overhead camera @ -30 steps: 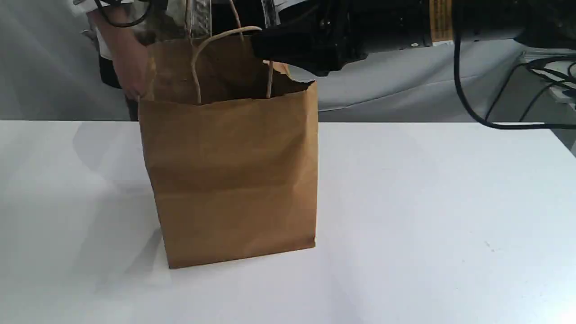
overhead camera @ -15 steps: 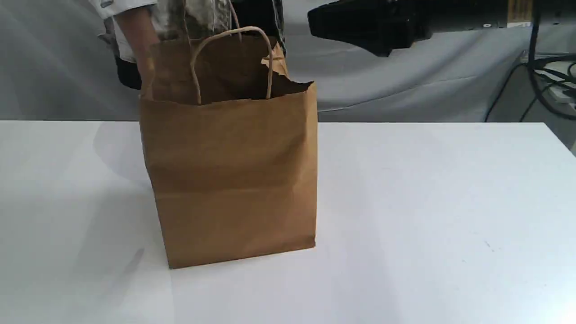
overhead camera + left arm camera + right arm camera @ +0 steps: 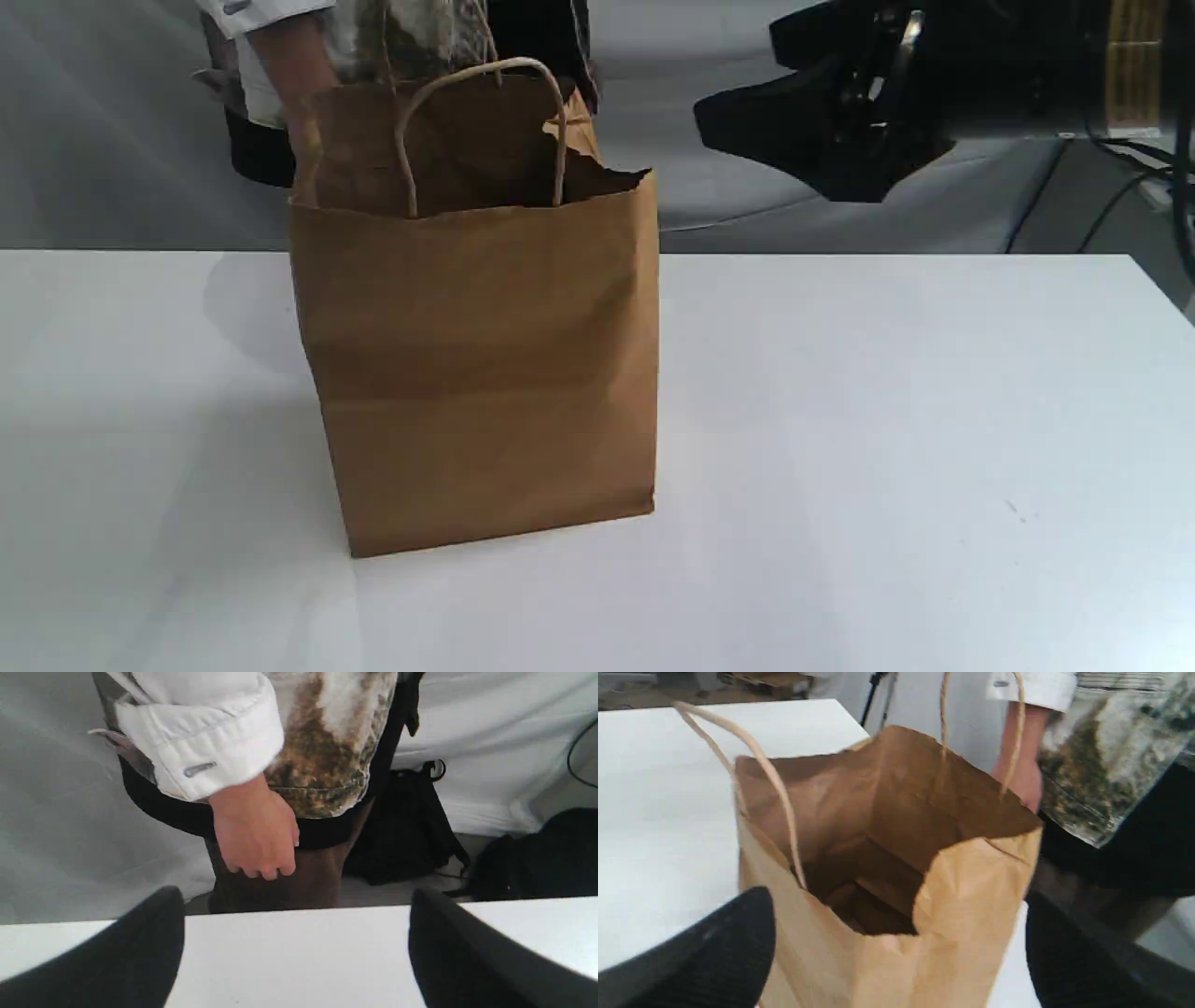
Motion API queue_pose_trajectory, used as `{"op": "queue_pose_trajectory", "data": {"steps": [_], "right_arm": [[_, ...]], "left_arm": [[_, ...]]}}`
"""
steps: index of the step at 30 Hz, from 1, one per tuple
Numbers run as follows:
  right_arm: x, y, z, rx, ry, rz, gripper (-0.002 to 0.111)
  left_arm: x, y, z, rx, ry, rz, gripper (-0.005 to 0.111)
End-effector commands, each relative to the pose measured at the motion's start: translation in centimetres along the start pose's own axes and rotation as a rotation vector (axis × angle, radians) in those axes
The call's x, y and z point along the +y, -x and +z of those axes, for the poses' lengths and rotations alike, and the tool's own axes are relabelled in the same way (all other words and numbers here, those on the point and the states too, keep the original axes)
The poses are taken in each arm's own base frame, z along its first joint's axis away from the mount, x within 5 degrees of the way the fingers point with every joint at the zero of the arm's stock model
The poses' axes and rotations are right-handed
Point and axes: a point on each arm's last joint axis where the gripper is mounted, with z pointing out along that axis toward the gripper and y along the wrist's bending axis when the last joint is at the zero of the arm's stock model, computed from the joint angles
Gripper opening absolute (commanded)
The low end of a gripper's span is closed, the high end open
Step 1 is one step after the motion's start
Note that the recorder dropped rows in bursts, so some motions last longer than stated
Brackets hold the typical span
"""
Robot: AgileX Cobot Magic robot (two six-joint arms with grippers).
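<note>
Scene: we judge this a withdrawal stage, with the right gripper (image 3: 896, 905) hanging in the air beside the open mouth of the paper bag (image 3: 476, 373) and touching nothing. Any move into that mouth calls, in our view, for coming in from above, between the handles (image 3: 784, 807) and clear of the torn rim (image 3: 579, 135), since thin paper would buckle under a sideways push
Table (image 3: 887, 420): white and flat; it bears the paper bag left of the middle of the exterior view
Person (image 3: 429, 33): stands behind the table's far edge, just beyond the paper bag; one hand (image 3: 257, 835) hangs loosely curled, and we see nothing in it
Paper bag: brown, upright on its flat base, long axis vertical, mouth pointing straight up, a broad face turned to the exterior camera. The right wrist view looks down into it, and we make out only creased paper and shadow
Right gripper: fingers spread wide with nothing between them; it sits near the bag's upper right side, apart from it and about level with the handles
Left gripper (image 3: 292, 938): absent from the exterior view; fingers far apart, gripping nothing, over bare table near the far edge, facing the person's hand
Handles: two pale cord loops standing up from the rim
Torn rim: a ragged flap at the back right corner of the mouth
</note>
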Motion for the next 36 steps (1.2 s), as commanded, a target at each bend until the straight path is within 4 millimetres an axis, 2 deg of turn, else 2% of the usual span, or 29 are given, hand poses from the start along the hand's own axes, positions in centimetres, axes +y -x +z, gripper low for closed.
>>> {"op": "queue_pose_trajectory", "data": {"steps": [1,8,12,16,20,22,24,26,28,30,33,36], "right_arm": [[-0.6,0.6,-1.7,0.001,-0.162,-0.006,0.073],[-0.7,3.0,-4.6,-0.062,-0.353,0.068,0.073],[-0.1,5.1,-7.4,-0.139,-0.465,0.092,0.073],[1.3,7.5,-10.6,-0.219,-0.542,0.024,0.070],[3.4,9.9,-14.8,-0.232,-0.686,-0.301,0.057],[4.4,10.9,-17.0,-0.158,-0.811,-0.611,0.042],[5.2,11.6,-19.0,-0.083,-0.930,-0.812,0.030],[6.0,12.1,-21.2,-0.027,-1.052,-0.913,0.018],[6.4,12.4,-23.4,0.010,-1.192,-0.901,0.006],[7.0,12.5,-25.4,0.023,-1.312,-0.856,0.000],[8.6,12.5,-28.9,-0.041,-1.463,-0.715,0.000],[10.9,12.2,-31.6,-0.192,-1.494,-0.538,0.000]], "left_arm": [[1.1,1.2,-3.1,-0.068,-0.009,-0.029,0.068],[3.2,2.5,-7.5,-0.159,-0.064,-0.098,0.068],[4.1,3.1,-10.2,-0.211,-0.096,-0.123,0.068],[5.0,3.6,-12.7,-0.268,-0.169,-0.148,0.068],[6.1,3.8,-14.7,-0.315,-0.244,-0.196,0.068],[6.7,3.8,-15.2,-0.330,-0.266,-0.215,0.068],[7.2,3.8,-15.7,-0.343,-0.290,-0.234,0.068],[7.7,3.8,-16.0,-0.352,-0.301,-0.246,0.068],[7.8,3.8,-16.3,-0.366,-0.318,-0.225,0.068],[7.7,3.9,-16.7,-0.391,-0.355,-0.183,0.068],[6.9,4.3,-18.2,-0.438,-0.386,-0.149,0.068],[5.6,4.7,-20.3,-0.506,-0.409,-0.085,0.067]]}}
